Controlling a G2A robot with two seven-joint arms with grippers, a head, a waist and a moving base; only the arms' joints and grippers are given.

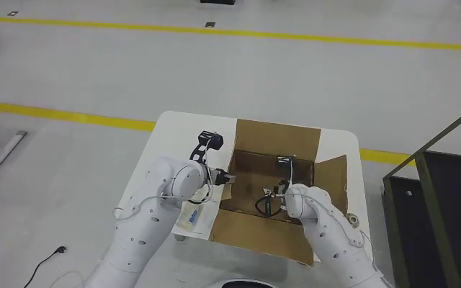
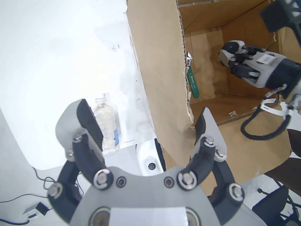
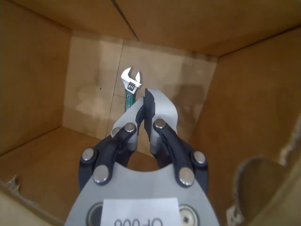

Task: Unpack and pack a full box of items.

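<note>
Top view: box (image 1: 274, 139) flaps wide open

Place: an industrial hall or robot test floor.
Floor: wide, smooth grey floor (image 1: 216, 72) with painted yellow lines (image 1: 252, 33).
Work spot: one white surface (image 1: 180, 129) with a cardboard box (image 1: 274, 137), standing alone.
Edges: dark metal frame (image 1: 425, 147); a cable (image 1: 47, 261) on the floor.

Your table (image 1: 180, 129): white top, rounded corners. An open cardboard box (image 1: 274, 137) sits on it with flaps spread, covering most of the top. A clear plastic bottle (image 2: 108, 123) lies just beside the box's left wall. A small round object (image 1: 354, 217) sits near the right edge.
</note>
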